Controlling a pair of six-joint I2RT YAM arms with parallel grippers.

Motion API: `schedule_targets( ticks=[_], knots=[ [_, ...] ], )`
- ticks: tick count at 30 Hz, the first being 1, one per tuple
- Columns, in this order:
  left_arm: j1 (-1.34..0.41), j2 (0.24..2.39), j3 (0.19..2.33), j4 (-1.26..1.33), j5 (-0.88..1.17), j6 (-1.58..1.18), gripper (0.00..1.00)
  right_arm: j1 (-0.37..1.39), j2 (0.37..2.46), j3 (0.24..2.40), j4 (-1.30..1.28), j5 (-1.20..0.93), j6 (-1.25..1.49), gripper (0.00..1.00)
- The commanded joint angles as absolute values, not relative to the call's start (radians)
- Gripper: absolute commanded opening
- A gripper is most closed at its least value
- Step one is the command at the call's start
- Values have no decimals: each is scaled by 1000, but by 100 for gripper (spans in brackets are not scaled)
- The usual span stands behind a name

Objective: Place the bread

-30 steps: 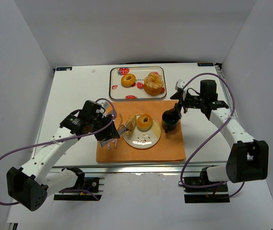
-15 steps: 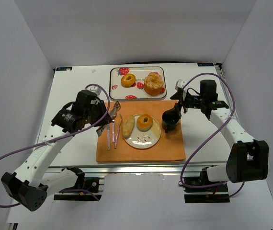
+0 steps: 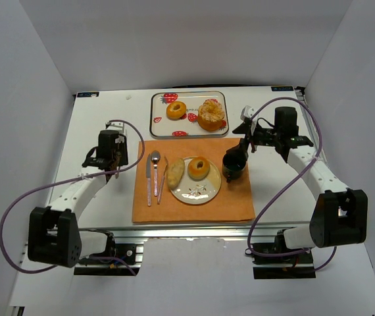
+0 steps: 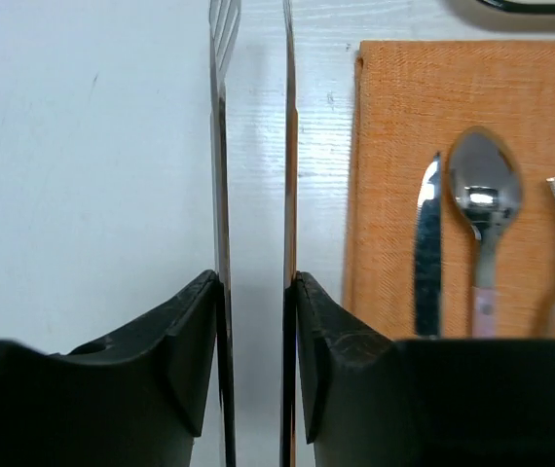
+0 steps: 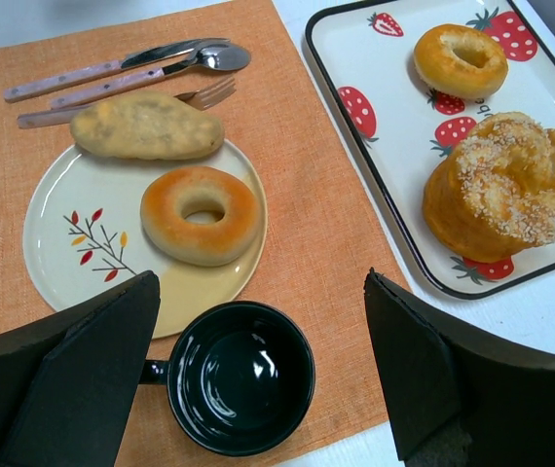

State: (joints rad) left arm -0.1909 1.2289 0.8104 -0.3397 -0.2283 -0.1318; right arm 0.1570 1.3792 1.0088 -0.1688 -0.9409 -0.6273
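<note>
An oval bread (image 3: 175,174) lies on the left part of the cream plate (image 3: 197,192), beside a ring bread (image 3: 199,168); both show in the right wrist view, the oval bread (image 5: 147,126) and the ring bread (image 5: 200,214). My left gripper (image 3: 112,150) is over the white table left of the orange mat, shut on metal tongs (image 4: 221,146) whose two blades run between its jaws (image 4: 255,292); the tongs hold nothing. My right gripper (image 3: 248,139) is open and empty above the black mug (image 5: 240,389).
A knife (image 3: 149,179), spoon (image 3: 155,170) and fork (image 3: 162,181) lie on the orange mat (image 3: 200,210) left of the plate. A strawberry-print tray (image 3: 157,113) at the back holds a ring bread and a sesame bun. The mug (image 3: 232,164) stands right of the plate.
The oval bread was left on the plate. My left arm drew back to the left with the tongs, off the mat and over the white table. The right arm barely moved.
</note>
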Motion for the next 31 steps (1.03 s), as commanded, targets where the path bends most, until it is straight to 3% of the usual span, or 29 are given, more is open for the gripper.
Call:
schedule_targets(
  ticks=[1, 5, 9, 19, 22, 28, 31],
  knots=[
    [-118, 1268, 755, 27, -161, 92, 47, 152, 1387, 1057, -129, -973, -618, 89],
    [-45, 1437, 744, 100, -37, 68, 48, 152, 1381, 1048, -124, -965, -615, 89],
    [-23, 1543, 750, 109, -48, 12, 52, 152, 1370, 1039, -132, -953, -615, 89],
    [33, 1606, 739, 109, -52, -72, 65, 152, 1381, 1061, -157, -892, -576, 89],
    [38, 1560, 741, 98, -49, -86, 98, 156, 1396, 1071, -89, -711, -376, 90],
    [40, 1418, 727, 84, -34, -138, 98, 169, 1446, 1185, -158, -352, -239, 90],
    [38, 1310, 715, 78, -22, -179, 98, 169, 1463, 1219, -172, -345, -258, 89]
  ],
)
